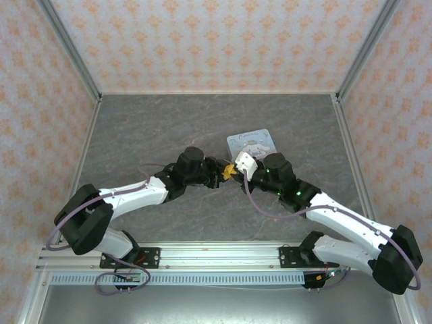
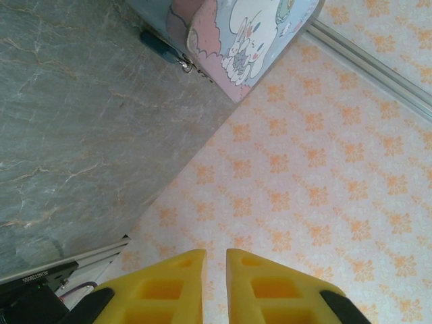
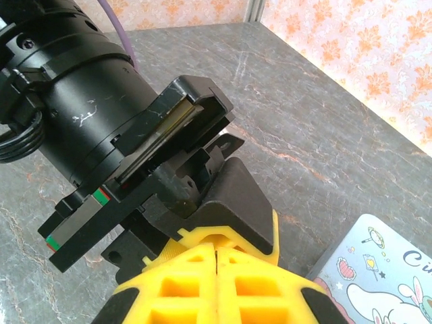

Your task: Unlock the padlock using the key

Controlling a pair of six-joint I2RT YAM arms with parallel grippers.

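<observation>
Two arms meet mid-surface, just near a pale blue cartoon-printed rectangular tin [image 1: 253, 144]. The left claw [image 2: 216, 253] shows a narrow gap with nothing in it. The right claw [image 3: 216, 255] has its pads pressed together, nothing seen between. A slim key with teal-blue head [image 2: 158, 46] lies on the grey marbled surface [image 2: 81, 135] at the tin's edge.

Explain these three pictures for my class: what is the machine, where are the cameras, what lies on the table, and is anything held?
Two robot arms, each ending in a yellow two-finger gripper, meet mid-table. One picture looks down from above; the two others come from cameras on the wrists. On the table lies a cartoon tin, with what looks like a teal-headed key at its edge. The right gripper is shut; the left gripper shows a narrow gap. Whether either holds anything, I cannot tell.
</observation>
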